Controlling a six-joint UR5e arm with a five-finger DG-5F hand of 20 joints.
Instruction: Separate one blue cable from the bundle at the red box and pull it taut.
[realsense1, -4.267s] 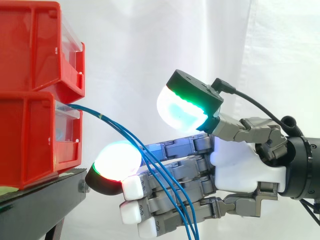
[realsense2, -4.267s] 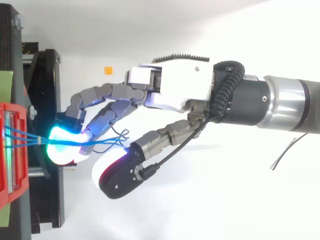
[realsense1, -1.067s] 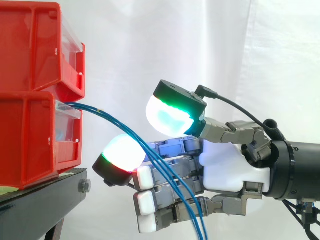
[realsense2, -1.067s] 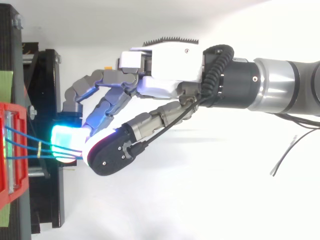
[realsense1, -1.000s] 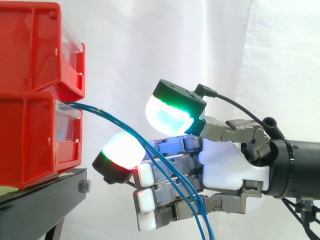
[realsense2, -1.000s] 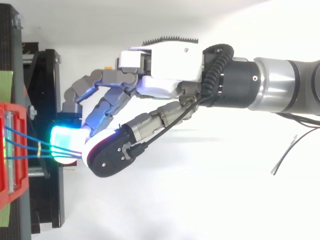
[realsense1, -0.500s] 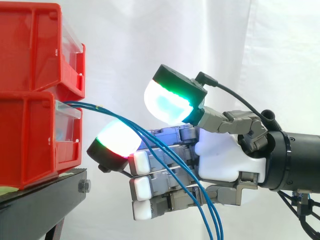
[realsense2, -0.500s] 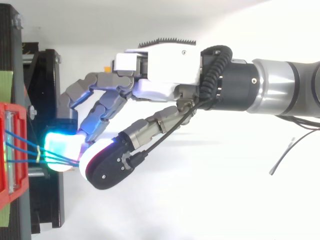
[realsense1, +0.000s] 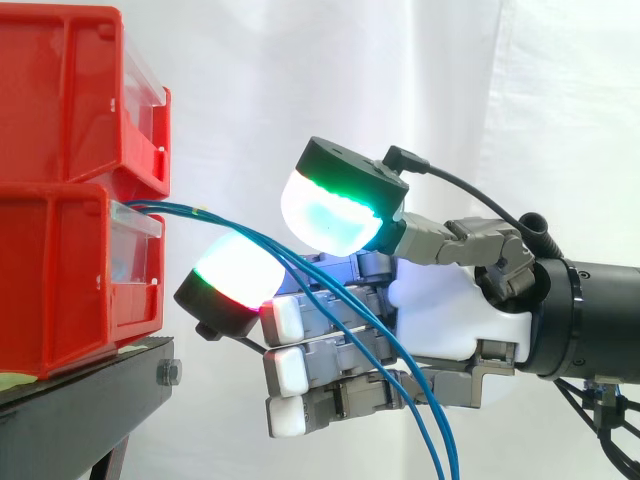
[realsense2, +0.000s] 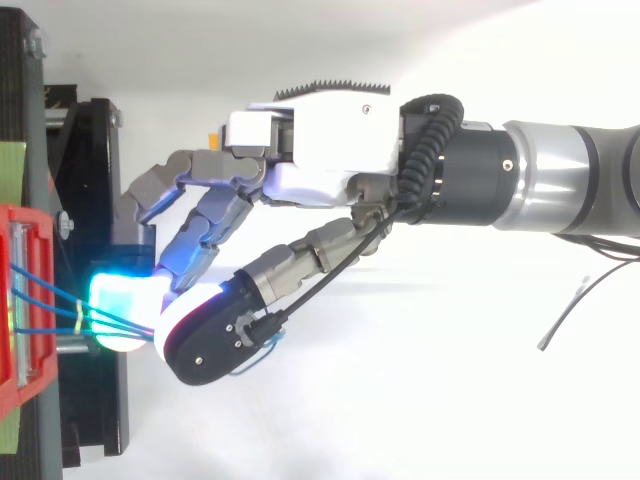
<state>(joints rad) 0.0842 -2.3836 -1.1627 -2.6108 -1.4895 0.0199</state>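
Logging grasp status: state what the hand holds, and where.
Cannot tell: blue cables cross the hand near the red bin, but no clear pinch shows.

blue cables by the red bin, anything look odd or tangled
Nothing looks damaged. The blue cables leave the lower red bin bound by a small tie and sag together across the hand; none stands apart or runs taut.

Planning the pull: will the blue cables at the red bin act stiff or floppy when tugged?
Probably floppy: the blue cables sag in curves from the red bin across the hand. Being thin, likely light. The tie near the bin may drag neighbours along.
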